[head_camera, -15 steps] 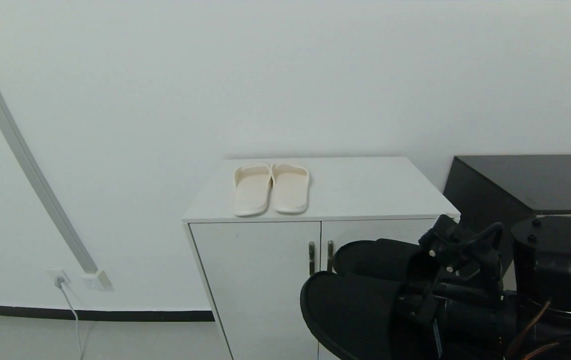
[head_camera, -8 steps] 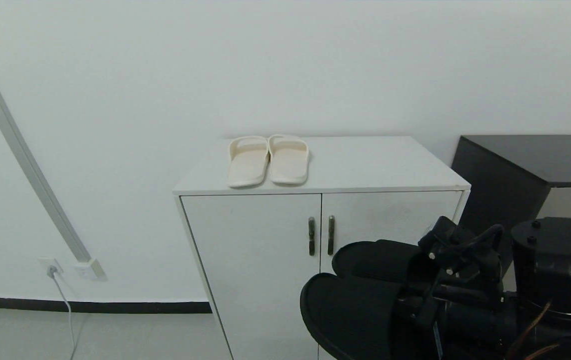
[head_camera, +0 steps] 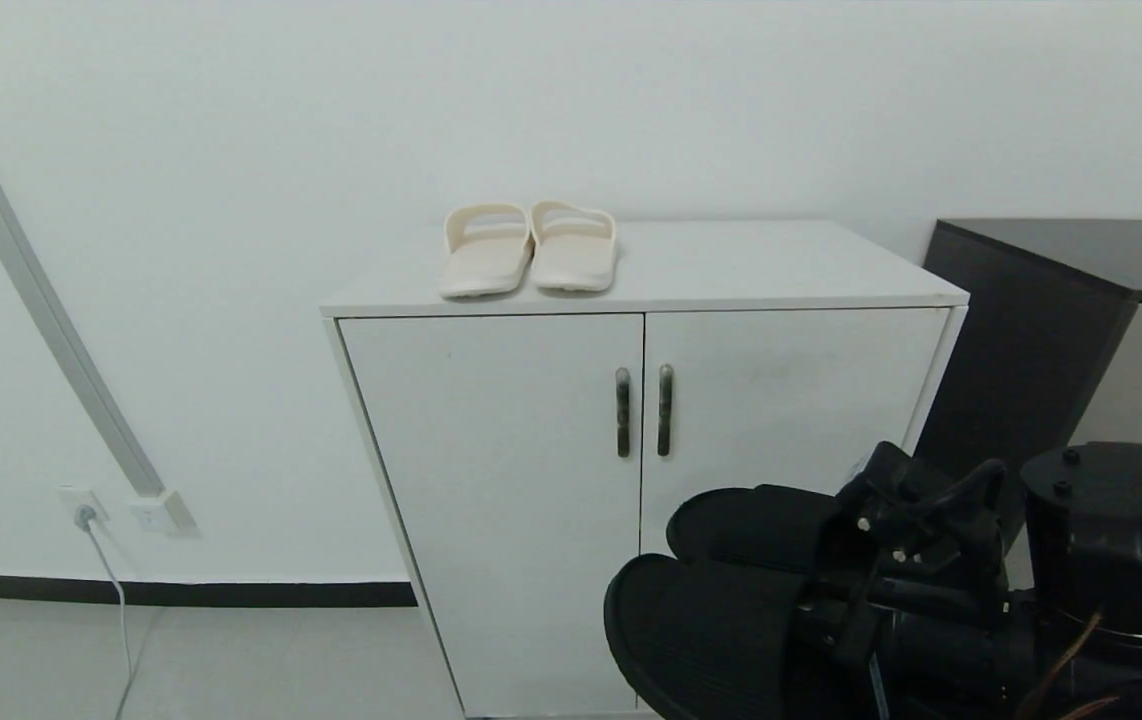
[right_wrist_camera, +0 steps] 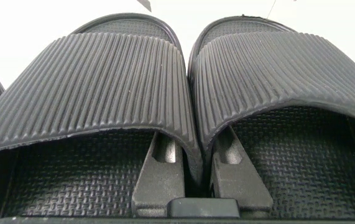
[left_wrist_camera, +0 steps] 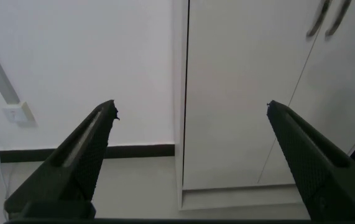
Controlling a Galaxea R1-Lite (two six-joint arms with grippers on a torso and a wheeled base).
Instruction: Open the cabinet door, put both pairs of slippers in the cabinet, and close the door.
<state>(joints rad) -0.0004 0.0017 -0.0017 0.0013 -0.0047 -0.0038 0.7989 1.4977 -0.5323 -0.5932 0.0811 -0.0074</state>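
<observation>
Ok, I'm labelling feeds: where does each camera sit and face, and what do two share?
Head view: on the head, facing forward and down at the shut white cabinet, cream slippers on top; right arm with black slippers.
Left wrist view: on the left wrist, facing the cabinet past the open left gripper.
Right wrist view: on the right wrist, along the right gripper clamping the black slippers.
Shared: head and left wrist both show the door handles.

Finished in matte black along the right arm (head_camera: 931,610): angular housings dotted with pale screw heads, a black loop, perhaps a cable, thin orange-brown wires, and a round joint cap (head_camera: 1116,500) with four bolts. Ends at the left gripper (left_wrist_camera: 191,107) in two long tapering fingers (left_wrist_camera: 84,155), pebbled; at the right gripper (right_wrist_camera: 194,143) in flat smooth grey fingers (right_wrist_camera: 160,180).
</observation>
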